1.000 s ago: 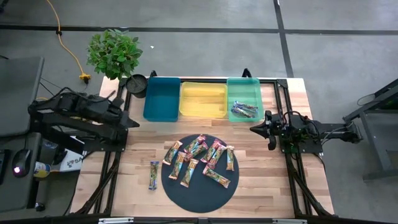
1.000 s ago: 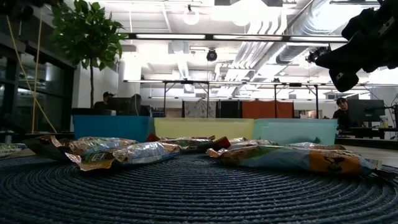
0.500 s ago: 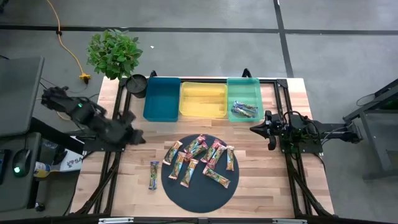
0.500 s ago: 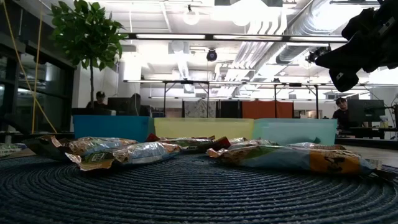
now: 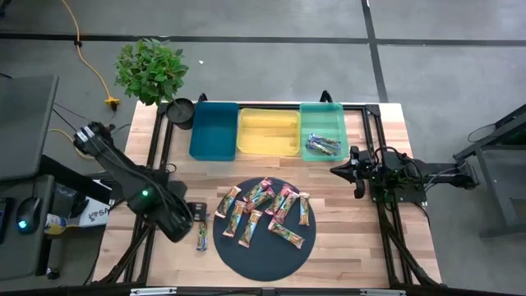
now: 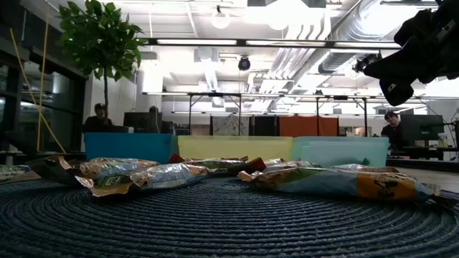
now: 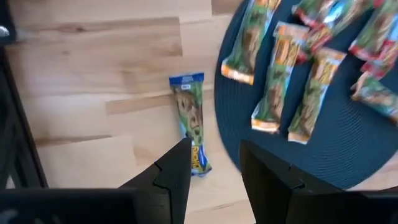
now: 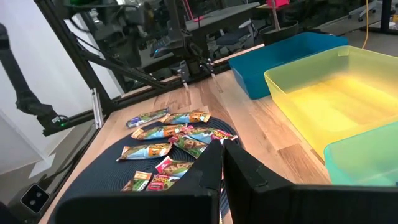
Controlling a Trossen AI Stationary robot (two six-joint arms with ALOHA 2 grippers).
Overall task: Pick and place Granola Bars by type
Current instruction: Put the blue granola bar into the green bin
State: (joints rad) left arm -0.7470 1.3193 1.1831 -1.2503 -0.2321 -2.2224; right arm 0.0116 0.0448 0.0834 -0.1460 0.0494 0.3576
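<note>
1. The left gripper (image 7: 214, 168) is being held over the bench (image 5: 131, 238), above a lone blue-ended granola bar (image 5: 202, 231) lying just beside the round dark mat (image 5: 263, 263); its fingers (image 7: 174, 171) are parted, grasping nothing.
2. The remaining granola bars (image 5: 265, 212) are being kept in a loose cluster on the mat; a few are lying in the green tray (image 5: 322, 131).
3. The right gripper (image 5: 359, 171) is being held near the green tray, fingers clenched, empty.

three trays (image 5: 268, 131), perhaps thirteen Granola Bars (image 5: 261, 210)
</note>
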